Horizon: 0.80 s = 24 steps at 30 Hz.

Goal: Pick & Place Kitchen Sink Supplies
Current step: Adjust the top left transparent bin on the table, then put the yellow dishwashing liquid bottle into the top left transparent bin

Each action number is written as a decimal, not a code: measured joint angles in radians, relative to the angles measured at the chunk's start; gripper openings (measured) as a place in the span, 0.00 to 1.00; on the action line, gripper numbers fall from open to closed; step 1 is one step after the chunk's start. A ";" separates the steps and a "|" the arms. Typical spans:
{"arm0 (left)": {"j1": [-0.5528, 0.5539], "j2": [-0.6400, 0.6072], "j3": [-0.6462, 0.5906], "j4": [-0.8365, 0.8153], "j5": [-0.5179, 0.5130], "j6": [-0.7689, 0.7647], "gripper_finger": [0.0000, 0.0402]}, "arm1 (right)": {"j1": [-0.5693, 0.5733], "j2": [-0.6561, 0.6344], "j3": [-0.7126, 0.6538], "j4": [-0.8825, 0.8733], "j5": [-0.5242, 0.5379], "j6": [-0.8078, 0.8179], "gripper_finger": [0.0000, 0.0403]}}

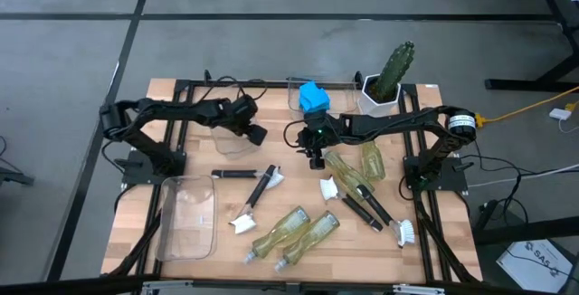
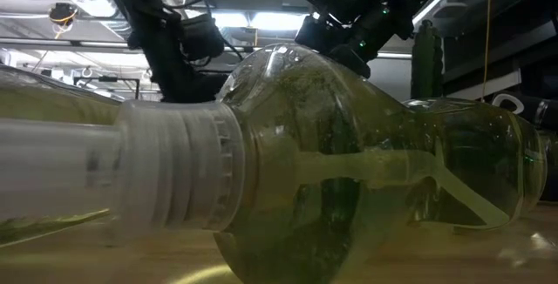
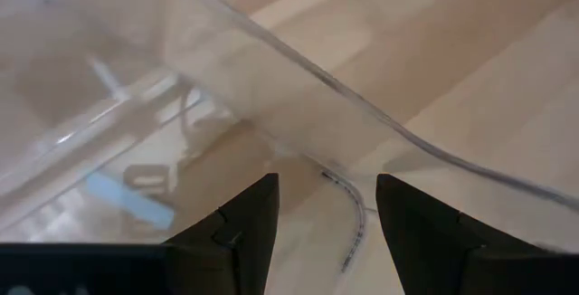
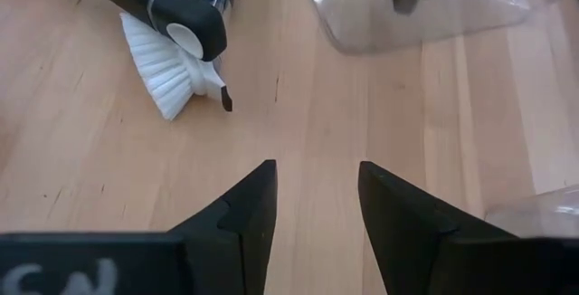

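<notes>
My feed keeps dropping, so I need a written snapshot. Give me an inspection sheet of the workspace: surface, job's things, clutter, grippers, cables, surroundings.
Surface: wooden table, on a dark frame.
Job's things: blue sponges in the far bin; soap bottles lying flat near the front, more by the right arm; dish brushes scattered mid-table.
Clutter: cactus in a white pot at the far edge; clear bin front left, another under the left arm.
Grippers: left gripper open, over a clear bin's rim; right gripper open, above bare wood near a brush head.
Cables: black leads at the table's far edge; yellow cord on the floor, right.
Surroundings: grey floor; no person seen.
</notes>
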 joint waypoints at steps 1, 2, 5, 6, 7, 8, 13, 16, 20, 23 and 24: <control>0.003 0.007 0.000 0.024 0.002 0.005 0.45 | 0.000 0.000 0.000 0.000 0.000 0.000 0.39; 0.004 0.016 0.000 0.049 0.006 0.013 0.45 | 0.000 0.000 0.000 0.000 0.000 0.000 0.39; 0.006 0.042 0.000 0.126 0.007 0.029 0.45 | 0.000 0.000 0.000 0.000 0.000 0.000 0.39; 0.006 0.050 0.000 0.158 0.007 0.037 0.45 | 0.000 0.000 0.000 0.000 0.000 0.000 0.39; 0.006 0.059 0.000 0.194 0.008 0.045 0.45 | 0.000 0.000 0.000 0.000 0.000 0.001 0.39; 0.006 0.067 0.000 0.228 0.010 0.052 0.45 | 0.000 0.000 0.000 0.000 0.000 0.001 0.39; 0.011 0.086 0.000 0.409 0.049 0.091 0.45 | 0.000 0.000 0.000 0.000 0.000 0.002 0.39; 0.020 0.086 0.000 0.496 0.096 0.110 0.45 | 0.000 0.000 0.000 0.000 0.000 0.005 0.39; 0.034 0.055 0.000 0.589 0.194 0.143 0.45 | 0.000 0.000 0.000 0.000 0.000 0.005 0.39; 0.039 -0.015 0.000 0.615 0.234 0.198 0.45 | 0.000 0.000 0.000 0.000 0.000 0.004 0.39; 0.038 -0.047 0.000 0.614 0.234 0.226 0.45 | 0.000 0.000 0.000 -0.001 0.000 0.003 0.39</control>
